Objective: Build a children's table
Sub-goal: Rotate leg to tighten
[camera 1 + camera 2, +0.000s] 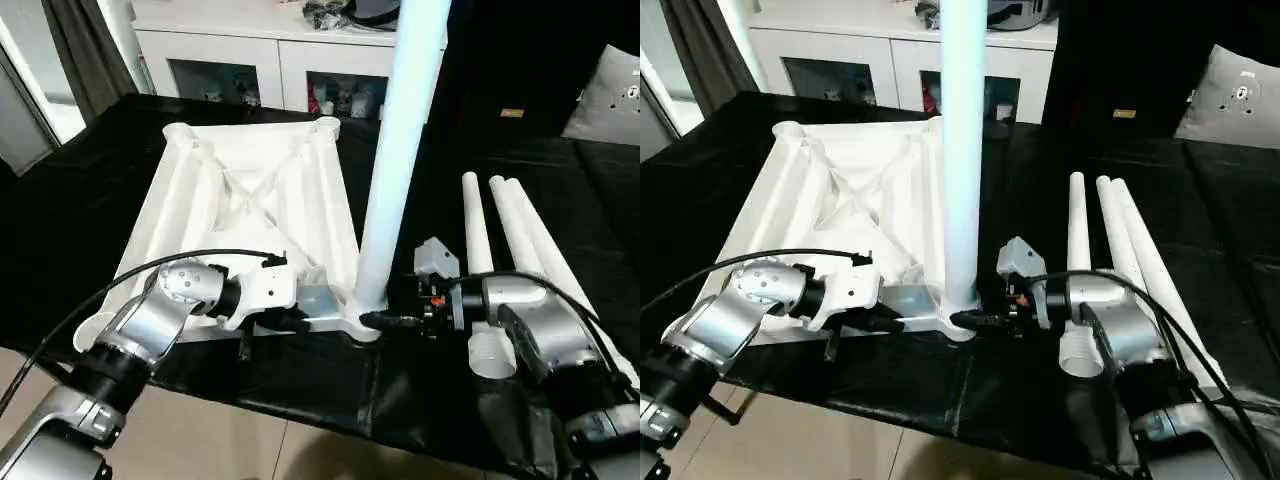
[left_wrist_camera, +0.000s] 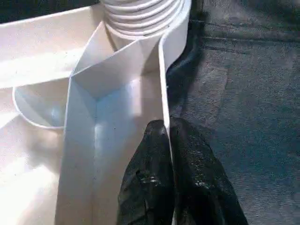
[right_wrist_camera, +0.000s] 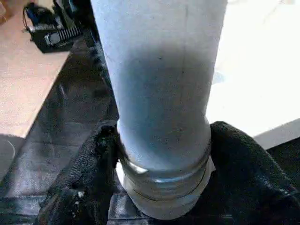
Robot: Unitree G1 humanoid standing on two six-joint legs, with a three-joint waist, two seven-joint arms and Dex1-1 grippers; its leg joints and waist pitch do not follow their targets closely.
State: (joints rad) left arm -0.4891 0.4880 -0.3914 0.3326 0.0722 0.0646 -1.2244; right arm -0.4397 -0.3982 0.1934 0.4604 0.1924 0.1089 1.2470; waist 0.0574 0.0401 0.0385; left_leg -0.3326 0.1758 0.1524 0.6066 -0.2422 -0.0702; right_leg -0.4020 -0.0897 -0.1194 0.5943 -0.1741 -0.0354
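Pinching the near rim of the table top (image 1: 250, 190), my left gripper (image 2: 168, 140) had both fingers closed on that thin wall, just left of the near-right corner socket. My right gripper (image 3: 161, 154) sat with a finger at either side of the upright leg (image 1: 400, 150) at its threaded base, touching it. Three spare legs (image 1: 510, 240) lay side by side to the right on the black cloth (image 1: 80, 230); a white cabinet (image 1: 260, 50) stood beyond.

Daylight from left; white plastic glares; wrist views soft.
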